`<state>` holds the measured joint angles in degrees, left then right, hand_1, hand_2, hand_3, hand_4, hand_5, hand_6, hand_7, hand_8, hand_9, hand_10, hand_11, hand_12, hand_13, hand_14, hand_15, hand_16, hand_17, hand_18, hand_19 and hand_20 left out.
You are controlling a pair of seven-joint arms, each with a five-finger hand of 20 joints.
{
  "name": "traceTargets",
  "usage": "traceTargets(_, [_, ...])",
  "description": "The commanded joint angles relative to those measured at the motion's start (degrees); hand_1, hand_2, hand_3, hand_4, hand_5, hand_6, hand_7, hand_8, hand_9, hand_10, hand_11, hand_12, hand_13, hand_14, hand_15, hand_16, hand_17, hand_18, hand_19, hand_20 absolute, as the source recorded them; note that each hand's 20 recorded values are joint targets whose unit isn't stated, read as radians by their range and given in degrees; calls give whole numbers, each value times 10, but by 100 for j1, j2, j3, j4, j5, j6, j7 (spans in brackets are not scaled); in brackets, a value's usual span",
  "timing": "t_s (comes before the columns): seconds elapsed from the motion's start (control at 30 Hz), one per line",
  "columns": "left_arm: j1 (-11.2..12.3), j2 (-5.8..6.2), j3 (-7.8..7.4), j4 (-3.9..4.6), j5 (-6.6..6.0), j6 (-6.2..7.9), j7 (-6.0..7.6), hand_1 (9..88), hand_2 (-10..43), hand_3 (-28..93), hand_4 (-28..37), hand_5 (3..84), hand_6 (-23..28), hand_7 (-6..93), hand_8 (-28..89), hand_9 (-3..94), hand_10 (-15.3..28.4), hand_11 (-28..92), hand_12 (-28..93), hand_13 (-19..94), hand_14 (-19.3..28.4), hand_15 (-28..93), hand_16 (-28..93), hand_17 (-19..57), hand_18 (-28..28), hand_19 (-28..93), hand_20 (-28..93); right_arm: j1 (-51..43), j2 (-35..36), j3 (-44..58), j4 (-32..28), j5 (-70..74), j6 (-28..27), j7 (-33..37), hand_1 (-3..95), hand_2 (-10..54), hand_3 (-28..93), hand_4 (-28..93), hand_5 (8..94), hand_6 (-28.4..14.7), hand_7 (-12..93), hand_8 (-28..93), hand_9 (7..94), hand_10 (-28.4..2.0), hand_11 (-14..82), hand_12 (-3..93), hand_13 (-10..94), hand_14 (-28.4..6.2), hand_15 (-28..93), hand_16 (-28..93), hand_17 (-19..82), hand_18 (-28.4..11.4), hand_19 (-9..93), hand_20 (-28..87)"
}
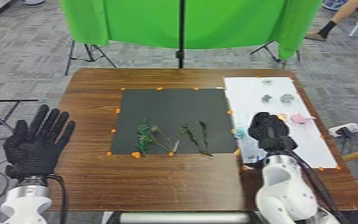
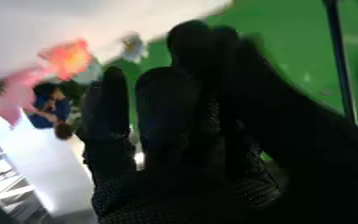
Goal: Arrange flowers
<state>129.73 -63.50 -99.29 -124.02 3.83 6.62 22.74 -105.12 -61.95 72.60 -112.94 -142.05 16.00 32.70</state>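
Green stems (image 1: pixel 145 136) lie on the near part of the dark mat (image 1: pixel 174 107) on the worktop (image 1: pixel 171 182). To the right, the white sheet (image 1: pixel 318 152) bears a pink flower (image 1: pixel 302 119), a blue flower (image 1: pixel 240 134) and grey flowers (image 1: pixel 286 98) farther back. My right hand (image 1: pixel 270 131) is over the sheet, between blue and pink; whether it is open or closed, I cannot tell. My left hand (image 1: pixel 35 145) is at the left, fingers spread. Beyond the far edge hangs green cloth (image 1: pixel 131 22).
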Motion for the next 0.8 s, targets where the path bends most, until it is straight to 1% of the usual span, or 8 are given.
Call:
traceTargets(0.03, [71, -43, 75, 39, 3, 18, -22, 300, 99, 787, -283, 461, 90, 91, -95, 415, 151, 176, 84, 319, 161, 300, -66, -69, 142, 359, 119, 335, -15, -17, -52, 27, -1104, -444, 364, -95, 825, -281, 428, -83, 539, -236, 486, -195, 486, 200, 590, -121, 797, 234, 315, -226, 889, 289])
traceTargets(0.17, [42, -32, 97, 43, 4, 21, -16, 300, 99, 787, -283, 461, 90, 91, -95, 415, 151, 176, 84, 319, 160, 300, -66, -70, 142, 359, 119, 542, -106, -113, 59, -52, -1846, -278, 339, -95, 795, -282, 403, -90, 456, -211, 453, -200, 435, 186, 557, -137, 800, 220, 305, -234, 887, 294])
traceTargets(0.3, [42, -29, 91, 44, 9, 41, -24, 300, 99, 786, -283, 461, 90, 91, -95, 415, 151, 176, 83, 319, 160, 300, -66, -70, 142, 359, 119, 617, -175, -169, 127, -266, -2336, -110, 369, -95, 778, -283, 387, -88, 445, -200, 440, -197, 415, 183, 543, -142, 790, 212, 307, -234, 889, 296])
traceTargets(0.43, [35, -22, 89, 53, 6, 36, -32, 300, 99, 786, -283, 461, 91, 91, -95, 415, 151, 176, 83, 319, 160, 300, -66, -69, 141, 358, 119, 629, -198, -236, 229, -331, -2358, 6, 407, -95, 786, -283, 387, -65, 467, -209, 439, -194, 400, 183, 538, -142, 769, 205, 312, -232, 889, 292])
traceTargets(0.5, [25, -19, 95, 59, -2, 32, -41, 300, 99, 787, -283, 461, 91, 91, -95, 415, 151, 176, 83, 319, 160, 300, -66, -69, 141, 358, 119, 601, -196, -282, 335, -388, -2070, 9, 436, -95, 780, -283, 411, -50, 482, -218, 455, -190, 400, 186, 541, -140, 765, 201, 318, -230, 889, 289])
traceTargets(0.6, [30, -20, 90, 57, 3, 22, -67, 299, 99, 787, -283, 461, 91, 91, -95, 415, 151, 176, 82, 319, 161, 300, -66, -69, 141, 357, 119, 531, -224, -285, 434, -435, -1798, -68, 496, -95, 766, -283, 486, -26, 516, -234, 522, -174, 423, 198, 579, -126, 737, 213, 343, -219, 890, 280])
traceTargets(0.67, [32, -18, 85, 60, -1, 17, -66, 299, 98, 787, -283, 461, 91, 91, -95, 415, 151, 176, 83, 319, 160, 300, -67, -69, 141, 358, 119, 499, -224, -307, 487, -439, -1577, -83, 576, -95, 660, -283, 553, -25, 549, -52, 643, -142, 351, 306, 635, -100, 666, 302, 361, -212, 890, 274])
traceTargets(0.8, [66, -14, 61, 50, 3, 12, -53, 299, 99, 786, -283, 461, 91, 91, -95, 415, 152, 176, 83, 319, 160, 301, -66, -69, 141, 358, 119, 480, -195, -306, 507, -481, -1397, -146, 633, -95, 625, -283, 645, -22, 550, 9, 764, -123, 264, 419, 701, -79, 604, 355, 384, -210, 891, 282])
